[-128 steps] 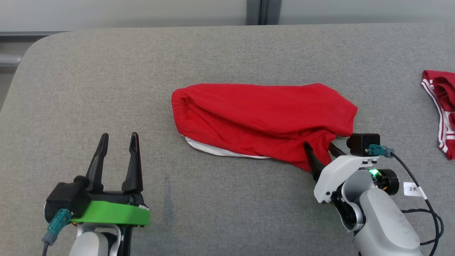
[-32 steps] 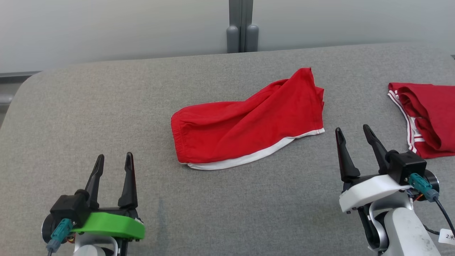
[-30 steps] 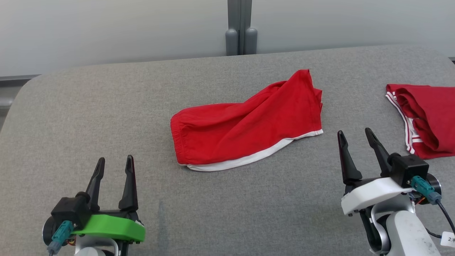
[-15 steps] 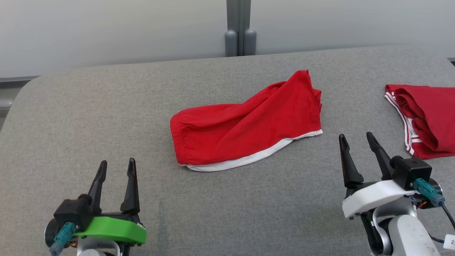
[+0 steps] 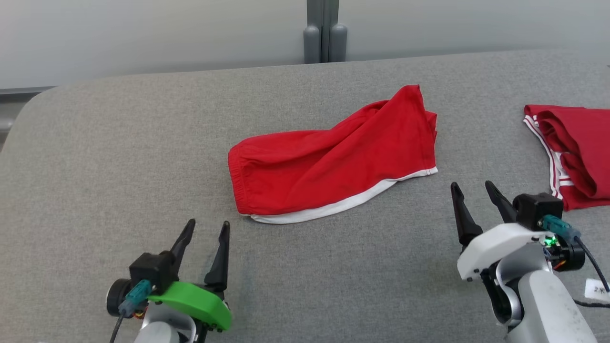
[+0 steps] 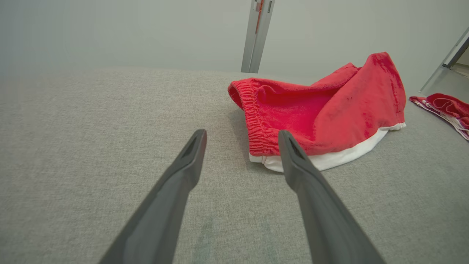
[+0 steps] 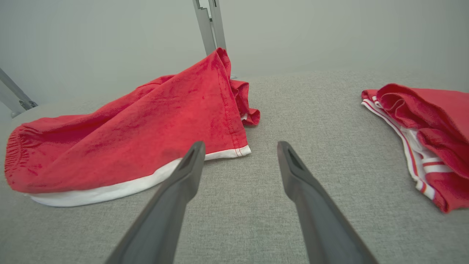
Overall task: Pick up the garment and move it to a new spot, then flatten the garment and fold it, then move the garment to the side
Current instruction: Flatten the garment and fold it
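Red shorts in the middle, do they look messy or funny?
The red shorts lie rumpled and twisted on the grey table, their right end bunched toward the far side, a white edge peeking out underneath. Nothing looks torn.

- A second red garment (image 5: 576,152) (white stripes along its edge) lies crumpled near the right claw (image 5: 472,184), to its right.
- Grey fabric table (image 5: 119,143) under it.
- Grey post (image 5: 325,31) well ahead, leftward.

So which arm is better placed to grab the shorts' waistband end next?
Left, likely: the left gripper is open, aimed at the waistband of the shorts. The right gripper, also open, sits off the far hem end.
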Available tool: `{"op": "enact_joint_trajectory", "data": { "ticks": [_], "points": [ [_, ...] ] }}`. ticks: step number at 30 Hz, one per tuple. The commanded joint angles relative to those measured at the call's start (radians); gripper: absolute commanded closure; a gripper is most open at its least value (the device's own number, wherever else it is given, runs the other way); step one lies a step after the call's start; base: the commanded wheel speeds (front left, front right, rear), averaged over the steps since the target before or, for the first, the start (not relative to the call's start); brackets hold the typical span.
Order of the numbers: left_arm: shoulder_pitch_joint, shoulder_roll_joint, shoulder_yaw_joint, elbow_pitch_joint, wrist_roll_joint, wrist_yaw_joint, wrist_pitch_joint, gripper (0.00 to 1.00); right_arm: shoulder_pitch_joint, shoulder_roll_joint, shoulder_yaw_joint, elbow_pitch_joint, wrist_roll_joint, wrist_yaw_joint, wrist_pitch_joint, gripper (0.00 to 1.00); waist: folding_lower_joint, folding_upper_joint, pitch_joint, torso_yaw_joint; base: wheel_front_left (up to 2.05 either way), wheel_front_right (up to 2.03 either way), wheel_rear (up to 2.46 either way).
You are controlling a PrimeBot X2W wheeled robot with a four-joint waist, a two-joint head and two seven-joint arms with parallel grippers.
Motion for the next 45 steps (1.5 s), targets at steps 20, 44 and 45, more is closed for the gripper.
{"op": "enact_joint_trajectory", "data": {
  "ticks": [20,44,45],
  "points": [
    [-0.351,0.029,-0.285,0.326,-0.193,-0.002,-0.003,0.0,-0.455,-0.05,0.079,0.543,0.058,-0.001,-0.019,0.0,0.0,0.0,0.203,0.007,0.0,0.0,0.0],
    [-0.394,0.04,-0.394,0.312,-0.29,-0.002,-0.001,1.0,-0.537,-0.084,0.27,0.71,0.18,-0.001,-0.12,1.0,0.0,0.0,0.216,0.017,0.0,0.0,0.0],
    [-0.384,0.041,-0.384,0.292,-0.299,-0.002,-0.001,1.0,-0.527,-0.087,0.269,0.7,0.19,-0.001,-0.136,1.0,0.0,0.0,0.207,0.018,0.0,0.0,0.0]
  ]
}}
